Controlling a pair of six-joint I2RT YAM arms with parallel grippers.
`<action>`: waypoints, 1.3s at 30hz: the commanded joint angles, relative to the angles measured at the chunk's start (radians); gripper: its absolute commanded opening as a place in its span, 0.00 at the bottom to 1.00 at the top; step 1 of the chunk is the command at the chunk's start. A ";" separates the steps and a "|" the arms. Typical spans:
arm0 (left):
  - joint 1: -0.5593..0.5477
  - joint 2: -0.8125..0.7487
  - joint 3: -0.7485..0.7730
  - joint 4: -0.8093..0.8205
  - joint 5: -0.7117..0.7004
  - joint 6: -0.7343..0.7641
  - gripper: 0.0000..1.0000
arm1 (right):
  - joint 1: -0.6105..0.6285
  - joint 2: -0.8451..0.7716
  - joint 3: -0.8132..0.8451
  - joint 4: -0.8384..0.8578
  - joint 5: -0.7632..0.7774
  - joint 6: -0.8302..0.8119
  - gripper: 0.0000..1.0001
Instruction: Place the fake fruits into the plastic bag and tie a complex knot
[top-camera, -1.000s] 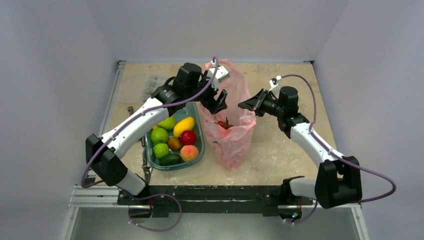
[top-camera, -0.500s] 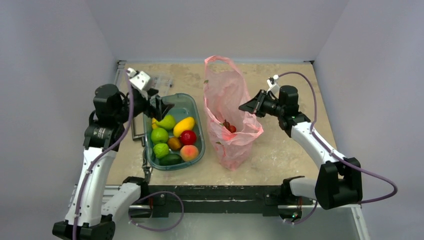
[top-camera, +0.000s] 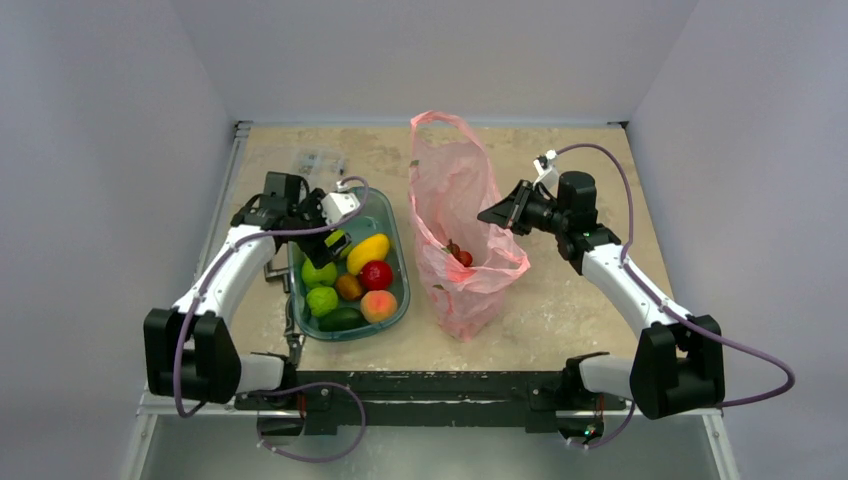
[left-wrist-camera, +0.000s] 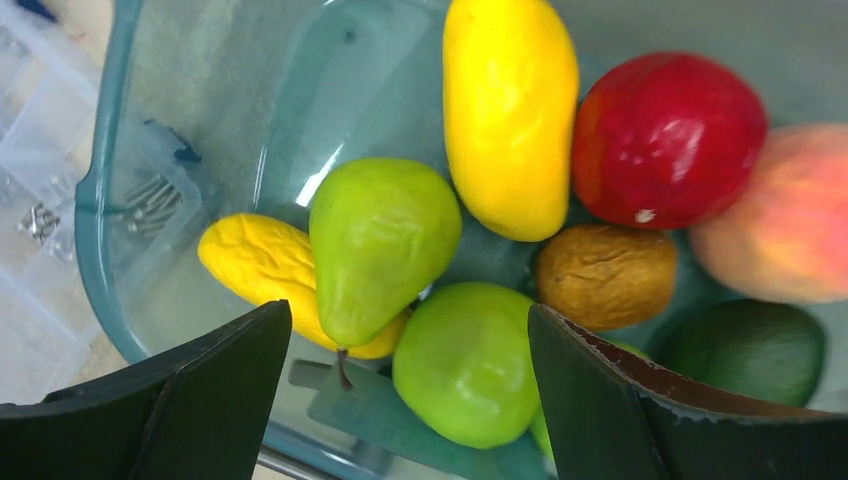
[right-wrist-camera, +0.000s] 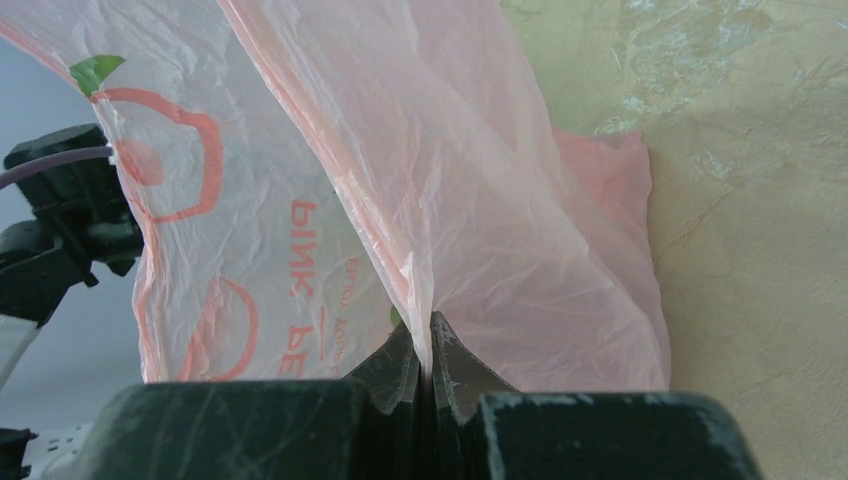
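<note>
1. The plastic bag is pink and thin. It stands up on the table, in the middle, just to the right of the tub.
2. The mouth of the bag is open at the top. One loop handle sticks up at the far side. The handles are loose and not tied.
3. Some small red fruits show inside the bag.
4. The right gripper is closed tight on the bag. Its two fingers pinch a fold of the pink plastic on the right side of the bag and hold it up.
5. The left gripper is wide open and holds nothing. It hangs over the far left end of the tub and points down at the fruit.
6. The tub is clear and blue-green. It sits on the table, left of the bag.
7. Right under the open left fingers lie a green pear and a round green fruit.
8. A bumpy yellow fruit lies partly under the pear.
9. A long yellow mango touches the pear's right side.
10. A red apple lies beside the mango, and a peach is next to the apple.
11. A brown fruit sits in the middle of the pile. A dark green fruit lies near it.
12. A clear box with small metal bits sits on the table just outside the tub.
</note>
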 joint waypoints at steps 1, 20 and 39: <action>-0.019 0.122 0.093 -0.039 -0.009 0.275 0.90 | -0.001 -0.015 0.021 0.025 -0.008 -0.008 0.00; -0.089 0.251 0.154 0.007 -0.094 0.292 0.36 | -0.002 -0.009 0.031 0.023 -0.017 -0.026 0.00; -0.539 0.207 0.646 0.325 0.168 -0.467 0.33 | 0.005 -0.005 0.034 0.049 -0.037 -0.033 0.00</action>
